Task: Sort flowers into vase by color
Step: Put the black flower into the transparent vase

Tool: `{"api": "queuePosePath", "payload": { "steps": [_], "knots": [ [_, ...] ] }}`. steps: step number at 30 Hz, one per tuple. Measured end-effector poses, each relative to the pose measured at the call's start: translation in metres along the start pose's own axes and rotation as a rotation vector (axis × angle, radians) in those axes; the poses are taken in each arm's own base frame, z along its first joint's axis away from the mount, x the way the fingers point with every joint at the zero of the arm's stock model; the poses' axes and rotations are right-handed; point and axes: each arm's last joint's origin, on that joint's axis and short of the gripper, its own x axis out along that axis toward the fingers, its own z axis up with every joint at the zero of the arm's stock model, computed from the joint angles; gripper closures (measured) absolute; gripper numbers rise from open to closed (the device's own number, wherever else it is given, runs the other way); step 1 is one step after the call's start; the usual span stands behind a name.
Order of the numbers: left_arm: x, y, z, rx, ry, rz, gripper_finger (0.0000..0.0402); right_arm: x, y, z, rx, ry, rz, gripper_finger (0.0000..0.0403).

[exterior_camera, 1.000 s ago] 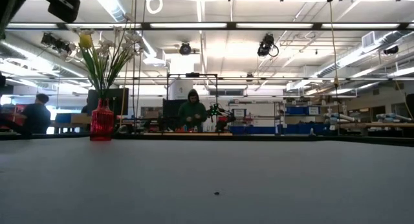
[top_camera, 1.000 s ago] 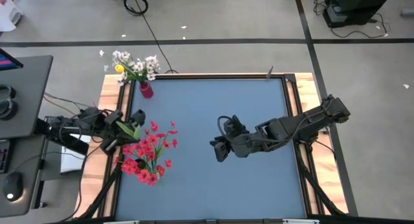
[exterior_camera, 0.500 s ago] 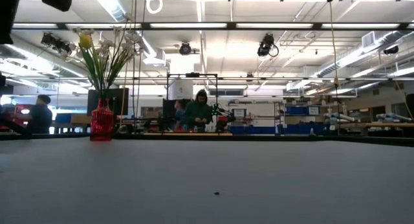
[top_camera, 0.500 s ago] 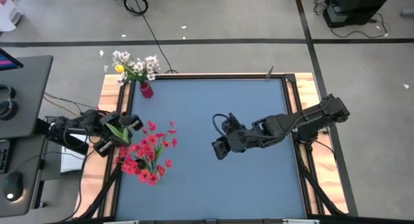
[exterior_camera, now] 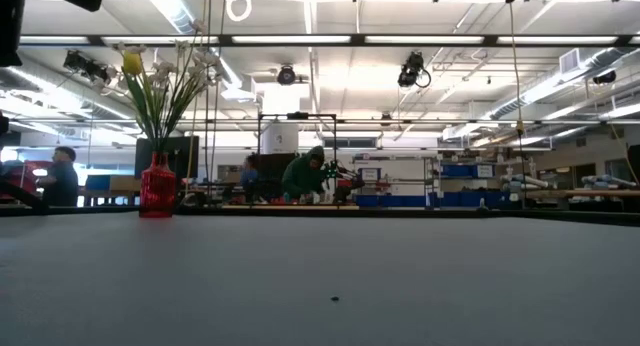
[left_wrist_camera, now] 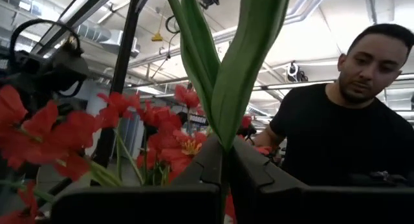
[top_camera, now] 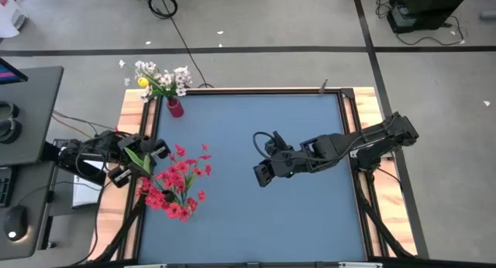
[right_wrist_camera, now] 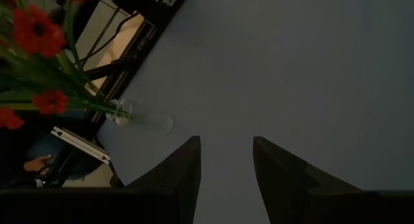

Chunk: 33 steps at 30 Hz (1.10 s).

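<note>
Red flowers (top_camera: 175, 184) at table's (top_camera: 256, 214) left side, stems pinched in left gripper (top_camera: 142, 161), fingers clenched on them. White & yellow flowers (top_camera: 160, 80) in red vase (top_camera: 174, 106), back-left corner. Right gripper (top_camera: 262, 175) mid-table, fingers apart, holding nothing. No readable writing.

Your left arm is reaching in high from the left edge of the counter, its left gripper (top_camera: 138, 161) sitting just over that edge with the fingers (left_wrist_camera: 213, 160) pressing together on a green stem and leaf. Your right arm is stretching in from the right side, elbow bent, carrying the right gripper (top_camera: 262, 175) above the middle of the counter, pointing downward, its fingers (right_wrist_camera: 184, 166) standing apart and holding nothing.
</note>
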Motion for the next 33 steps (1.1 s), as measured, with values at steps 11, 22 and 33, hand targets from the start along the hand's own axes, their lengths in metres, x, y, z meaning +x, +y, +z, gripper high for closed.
{"api": "queuePosePath", "payload": {
  "steps": [11,22,33],
  "knots": [
    [0.0,0.0,0.001,0.019,-0.005,-0.003,0.0386,0.001,-0.001,0.003,-0.002,0.008,0.001,0.0253],
    [0.001,0.0,0.0,0.013,-0.007,0.003,0.0386,0.017,0.017,-0.007,-0.162,-0.011,0.125,0.0253],
    [0.011,0.005,-0.009,-0.048,0.038,0.017,0.0386,0.058,0.027,-0.023,-0.203,0.044,0.186,0.0249]
  ]
}}
